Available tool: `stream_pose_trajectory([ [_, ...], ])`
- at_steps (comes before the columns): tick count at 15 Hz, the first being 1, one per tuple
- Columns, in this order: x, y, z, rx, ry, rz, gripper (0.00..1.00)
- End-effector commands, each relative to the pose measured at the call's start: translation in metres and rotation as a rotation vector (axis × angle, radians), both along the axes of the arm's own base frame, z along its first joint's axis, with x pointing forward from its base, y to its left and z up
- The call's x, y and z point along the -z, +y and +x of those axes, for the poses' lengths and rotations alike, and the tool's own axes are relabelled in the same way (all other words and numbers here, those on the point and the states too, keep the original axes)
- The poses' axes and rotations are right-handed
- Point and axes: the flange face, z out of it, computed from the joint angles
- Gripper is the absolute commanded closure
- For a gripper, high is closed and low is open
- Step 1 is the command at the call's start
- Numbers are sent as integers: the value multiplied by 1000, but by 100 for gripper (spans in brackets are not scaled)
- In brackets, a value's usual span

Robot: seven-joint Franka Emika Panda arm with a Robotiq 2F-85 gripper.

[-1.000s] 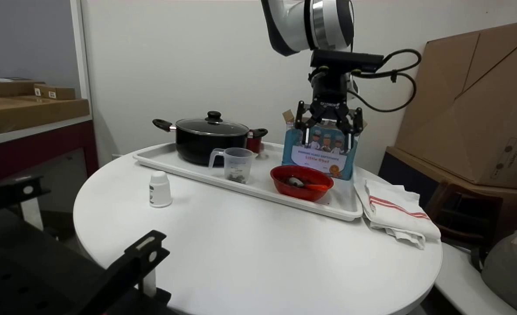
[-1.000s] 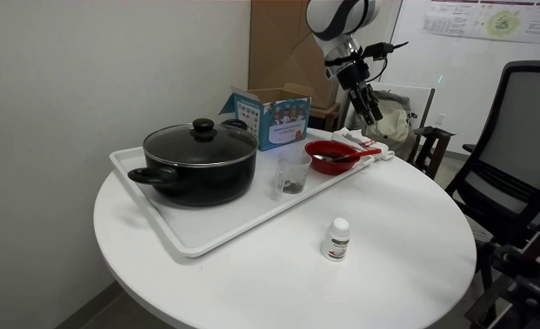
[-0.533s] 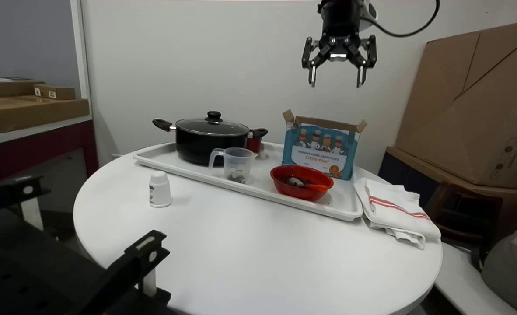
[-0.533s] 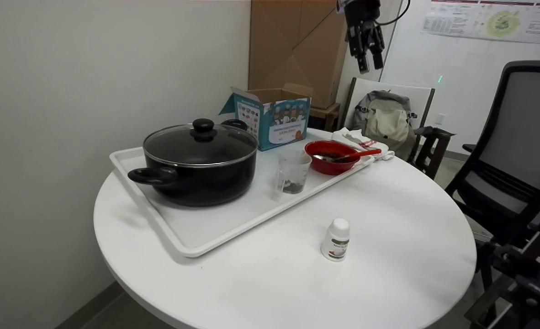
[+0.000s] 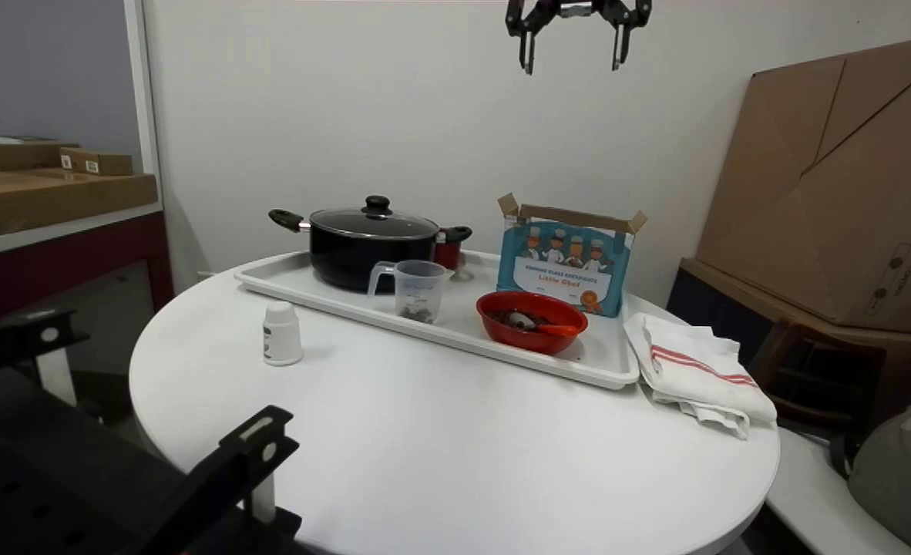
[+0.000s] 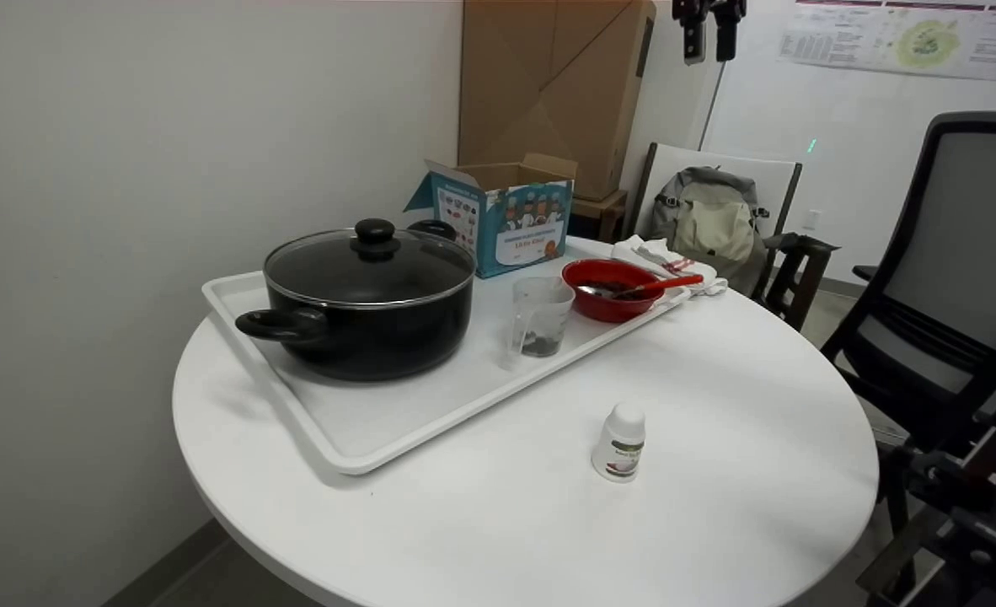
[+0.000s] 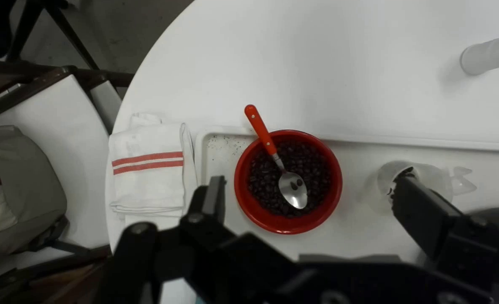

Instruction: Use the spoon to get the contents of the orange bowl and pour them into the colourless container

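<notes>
The orange bowl is red-orange and holds dark beans. It stands on the tray in both exterior views. The spoon rests in the bowl, its orange handle over the rim and its metal head on the beans with a few beans in it. The colourless container is a clear cup with a handle beside the bowl, with some dark beans at its bottom; a finger partly hides it in the wrist view. My gripper is open and empty, high above the bowl, touching nothing.
A white tray also bears a black lidded pot and a blue cardboard box. A folded white towel lies beside the tray. A white bottle stands on the round table.
My gripper has risen well above the table, from in front of the blue box to the top edge of the exterior views. It stays open. The bowl, spoon and cup have not moved.
</notes>
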Motion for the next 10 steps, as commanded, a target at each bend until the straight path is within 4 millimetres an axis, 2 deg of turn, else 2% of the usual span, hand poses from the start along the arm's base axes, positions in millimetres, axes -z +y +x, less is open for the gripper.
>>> stream_pose_trajectory([
  [1,-19,26,-53,-25,-67,49,0],
  [3,-26,40,-81,-36,-69,66,0],
  [4,-19,26,-43,-20,-38,37,0],
  [5,-22,30,-51,-24,-39,38,0],
  [7,-24,30,-51,-25,-42,38,0],
  [10,-16,27,-49,-19,-30,38,0],
])
